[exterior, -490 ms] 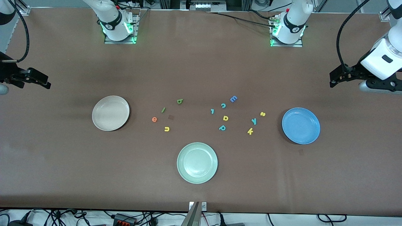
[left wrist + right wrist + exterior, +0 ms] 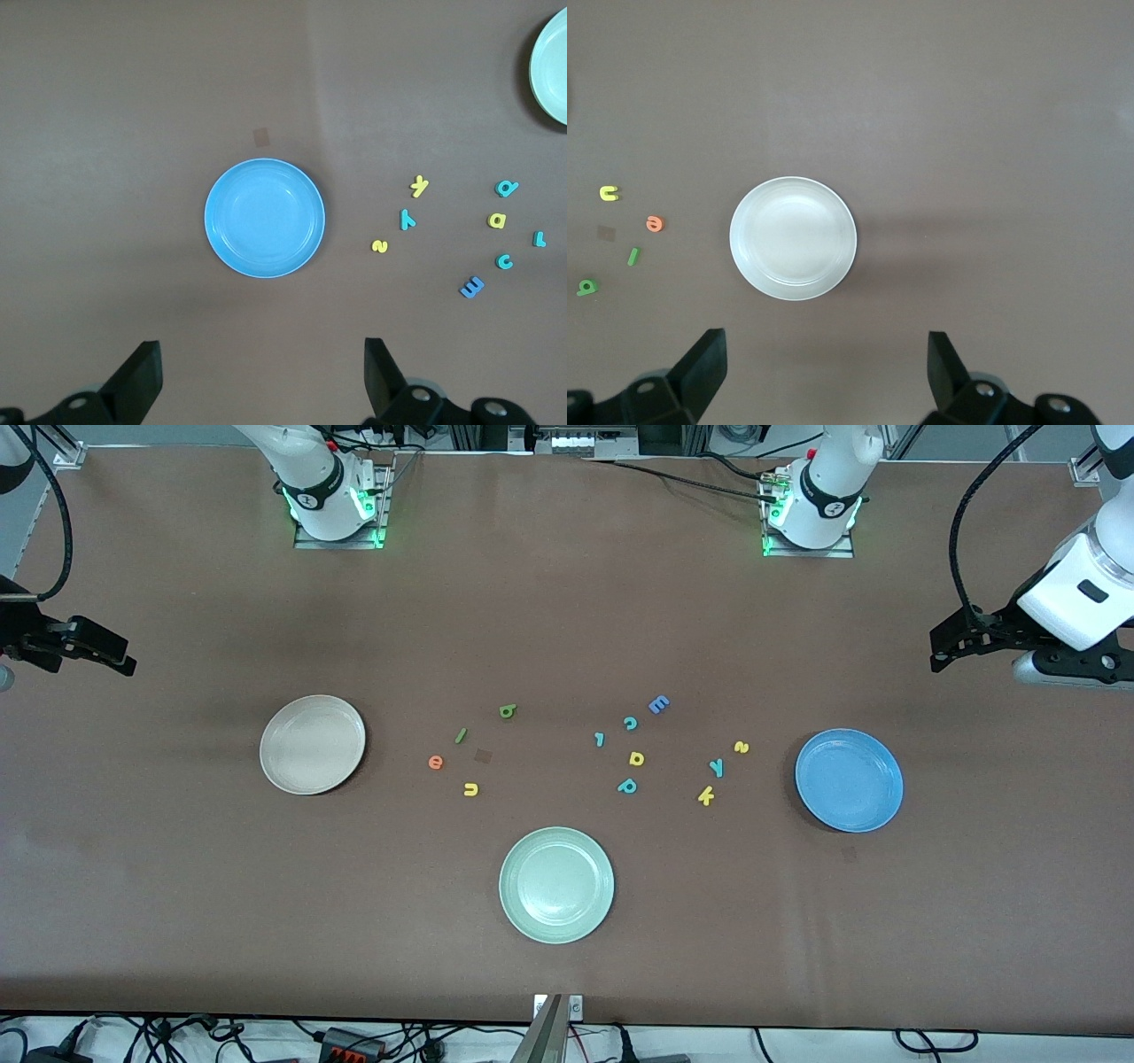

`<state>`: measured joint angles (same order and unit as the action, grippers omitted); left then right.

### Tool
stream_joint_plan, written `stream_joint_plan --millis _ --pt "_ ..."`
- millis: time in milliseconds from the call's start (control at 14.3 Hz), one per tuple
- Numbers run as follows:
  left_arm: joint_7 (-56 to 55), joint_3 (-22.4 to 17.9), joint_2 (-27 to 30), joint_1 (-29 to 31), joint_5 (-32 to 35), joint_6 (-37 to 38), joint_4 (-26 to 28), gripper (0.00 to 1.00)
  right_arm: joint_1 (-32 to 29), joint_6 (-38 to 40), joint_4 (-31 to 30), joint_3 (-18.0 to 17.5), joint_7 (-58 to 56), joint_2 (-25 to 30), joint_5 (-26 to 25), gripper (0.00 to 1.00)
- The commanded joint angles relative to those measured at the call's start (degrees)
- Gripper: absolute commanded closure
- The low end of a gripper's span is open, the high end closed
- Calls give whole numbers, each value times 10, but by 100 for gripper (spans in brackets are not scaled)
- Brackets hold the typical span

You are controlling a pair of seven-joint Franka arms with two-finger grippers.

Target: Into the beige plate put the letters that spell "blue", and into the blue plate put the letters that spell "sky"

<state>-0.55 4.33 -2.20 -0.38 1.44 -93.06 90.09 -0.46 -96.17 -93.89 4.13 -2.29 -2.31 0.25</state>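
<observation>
Front view shows a brown table (image 2: 177,886) with the beige plate (image 2: 312,744) toward the right arm's end, the blue plate (image 2: 849,779) toward the left arm's, both empty. "Blue" letters (image 2: 470,789) and "sky" letters (image 2: 716,767) lie loose between them. Left gripper (image 2: 261,376) and right gripper (image 2: 824,372) hover spread, empty.

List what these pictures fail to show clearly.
- Front view: right end effector is cut by the picture edge, its arm out of frame.
- Left wrist view: pale green round plate is cut by the edge.
- Right wrist view: small green foam letter b is too small to read.
</observation>
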Motion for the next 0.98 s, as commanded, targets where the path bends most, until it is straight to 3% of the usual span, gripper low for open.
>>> stream_joint_plan --millis 0,910 --pt "13 -7 9 -3 -8 -3 8 0 -5 -2 -10 -4 5 5 -7 0" --pt "13 -7 9 -3 -8 -3 8 0 3 12 -14 -8 3 -16 -11 0"
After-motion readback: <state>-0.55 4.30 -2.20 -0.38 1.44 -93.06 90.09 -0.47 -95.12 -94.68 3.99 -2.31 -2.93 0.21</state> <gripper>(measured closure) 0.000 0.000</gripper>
